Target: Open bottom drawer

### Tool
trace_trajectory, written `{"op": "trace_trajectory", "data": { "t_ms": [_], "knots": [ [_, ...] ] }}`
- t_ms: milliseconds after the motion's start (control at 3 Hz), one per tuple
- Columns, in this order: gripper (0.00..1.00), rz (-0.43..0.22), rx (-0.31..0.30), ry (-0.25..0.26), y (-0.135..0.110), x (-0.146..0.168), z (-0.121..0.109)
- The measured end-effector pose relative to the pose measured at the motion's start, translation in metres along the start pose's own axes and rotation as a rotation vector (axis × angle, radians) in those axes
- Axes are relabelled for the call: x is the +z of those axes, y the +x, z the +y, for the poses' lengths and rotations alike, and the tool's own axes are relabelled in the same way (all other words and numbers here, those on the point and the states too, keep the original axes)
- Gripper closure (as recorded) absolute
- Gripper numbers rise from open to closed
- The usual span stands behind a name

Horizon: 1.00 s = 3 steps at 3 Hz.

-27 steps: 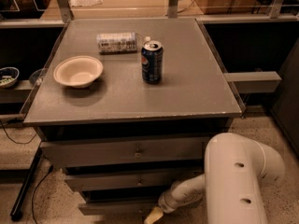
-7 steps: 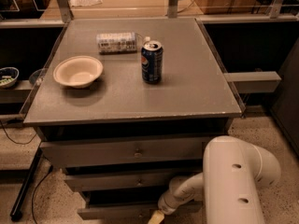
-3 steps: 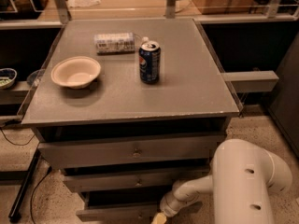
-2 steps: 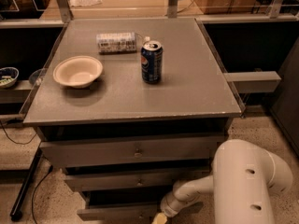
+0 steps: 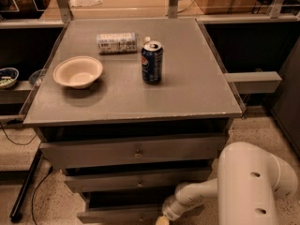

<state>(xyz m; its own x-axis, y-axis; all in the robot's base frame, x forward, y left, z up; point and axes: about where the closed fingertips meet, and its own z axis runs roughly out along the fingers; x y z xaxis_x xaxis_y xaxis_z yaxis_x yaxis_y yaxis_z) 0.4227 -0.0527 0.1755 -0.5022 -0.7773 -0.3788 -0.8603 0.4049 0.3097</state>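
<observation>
Hand (image 5: 161, 219) hangs low — spread or pressed together, I cannot tell. Just left of it lies the bottom drawer (image 5: 115, 215).

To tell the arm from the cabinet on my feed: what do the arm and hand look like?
The arm is glossy white: a bulky rounded housing with two dark oval holes, narrowing to a slim tube and ringed wrist. The hand, low by the bottom drawer, shows a tan tip.

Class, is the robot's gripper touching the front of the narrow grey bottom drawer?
Cannot tell. In the camera view the gripper hangs before the narrow grey bottom drawer, but the picture's lower edge cuts off its tip, hiding any contact or gap.
</observation>
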Motion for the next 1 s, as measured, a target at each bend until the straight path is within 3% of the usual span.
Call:
{"op": "trace_trajectory", "data": {
  "t_ms": [1000],
  "knots": [
    [0.00,0.005,-0.004,-0.016,0.0008,0.0004,0.0028]
  ]
}}
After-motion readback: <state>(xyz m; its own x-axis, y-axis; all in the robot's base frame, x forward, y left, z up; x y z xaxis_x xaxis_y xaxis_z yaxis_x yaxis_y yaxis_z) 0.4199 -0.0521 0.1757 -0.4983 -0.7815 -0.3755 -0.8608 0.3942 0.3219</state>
